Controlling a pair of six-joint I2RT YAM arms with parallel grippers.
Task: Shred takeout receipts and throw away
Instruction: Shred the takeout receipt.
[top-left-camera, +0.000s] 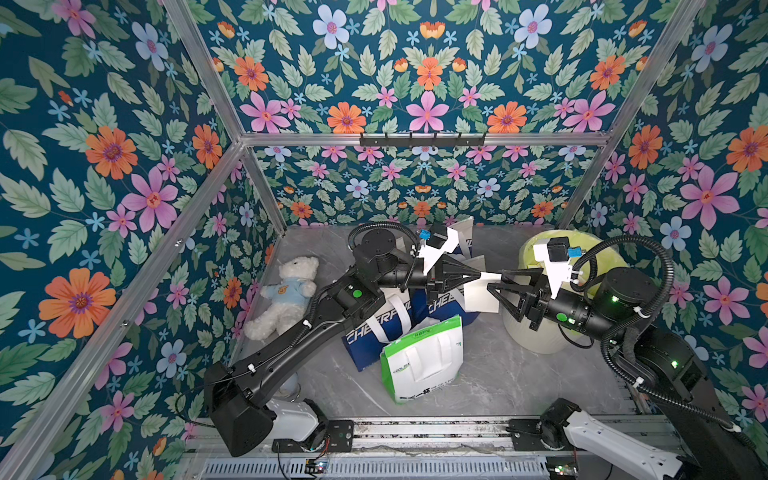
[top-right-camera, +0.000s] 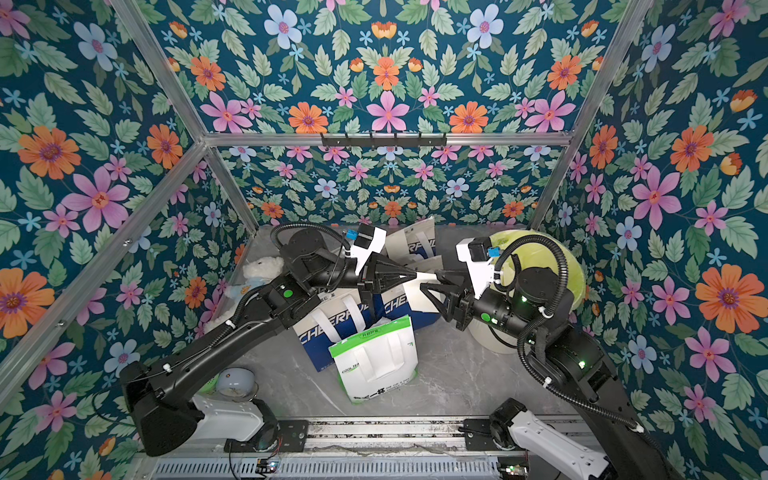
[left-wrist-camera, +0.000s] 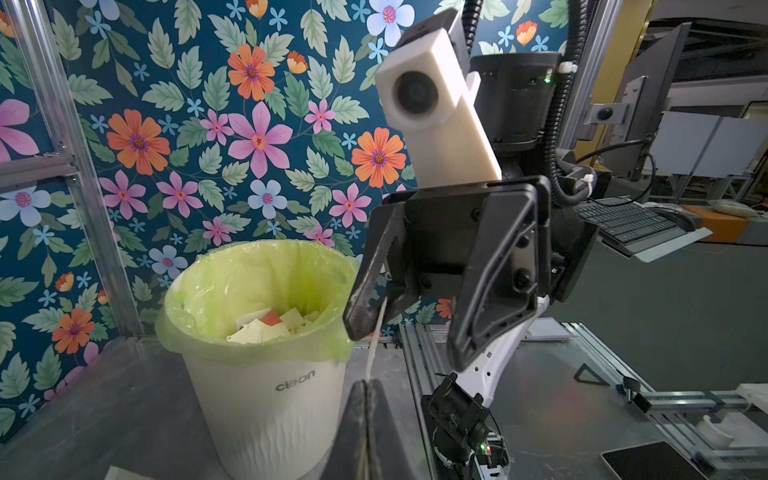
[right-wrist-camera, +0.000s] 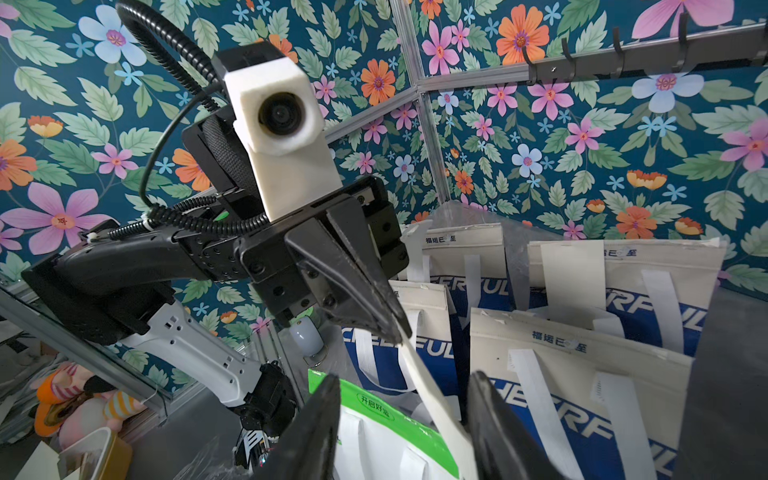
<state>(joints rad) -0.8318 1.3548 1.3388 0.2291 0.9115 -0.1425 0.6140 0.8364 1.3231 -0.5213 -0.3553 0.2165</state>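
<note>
White bear (top-left-camera: 286, 291) lies at centre left, out of play. Right of it, at frame centre in both top views, the left gripper (top-left-camera: 478, 274) is pressed together on the top corner of the receipt (top-left-camera: 482, 297), which hangs in the air above the bags (top-left-camera: 374, 332). The right gripper (top-left-camera: 496, 281) stands spread with the sheet between its fingers, not clamping it. To tear well, I judge it should close just beside the left pinch, then pull crosswise, keeping the pieces over the bin (top-left-camera: 523, 332) at centre right, which holds scraps (left-wrist-camera: 266, 326). Grey marble-look table (top-left-camera: 498, 382) fills the lower middle. Floral walls (top-left-camera: 124, 166) and aluminium bars (top-left-camera: 415, 139) enclose everything.
</note>
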